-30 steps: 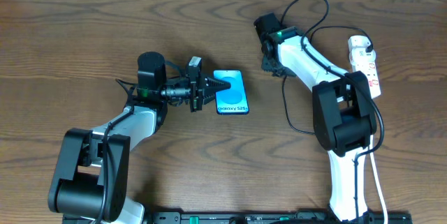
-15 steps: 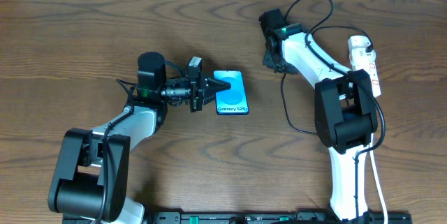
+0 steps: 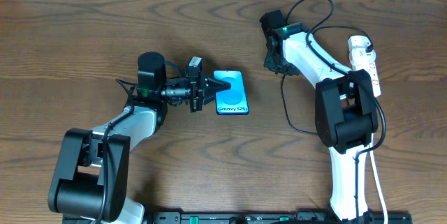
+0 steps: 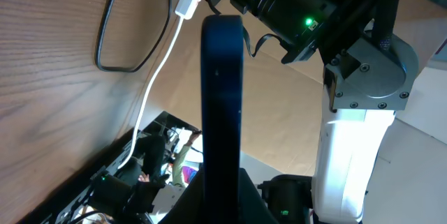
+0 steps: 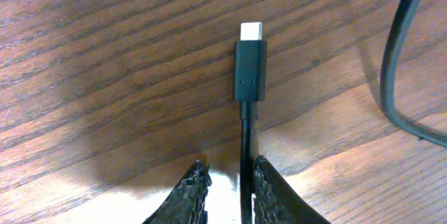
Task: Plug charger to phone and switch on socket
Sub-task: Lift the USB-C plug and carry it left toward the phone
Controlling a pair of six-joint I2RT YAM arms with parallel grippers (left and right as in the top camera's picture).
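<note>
The left gripper (image 3: 211, 91) is clamped on the phone (image 3: 232, 93) at its edge. The right gripper (image 5: 230, 174) stands slightly apart astride the charger (image 5: 250, 70) cable, behind its plug.

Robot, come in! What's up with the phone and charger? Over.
Left jaws shut on slim cyan-screened smartphone. Right jaws straddle thin black charger cable behind its plug, not clamped. Nothing blocks plug-to-phone path.
</note>
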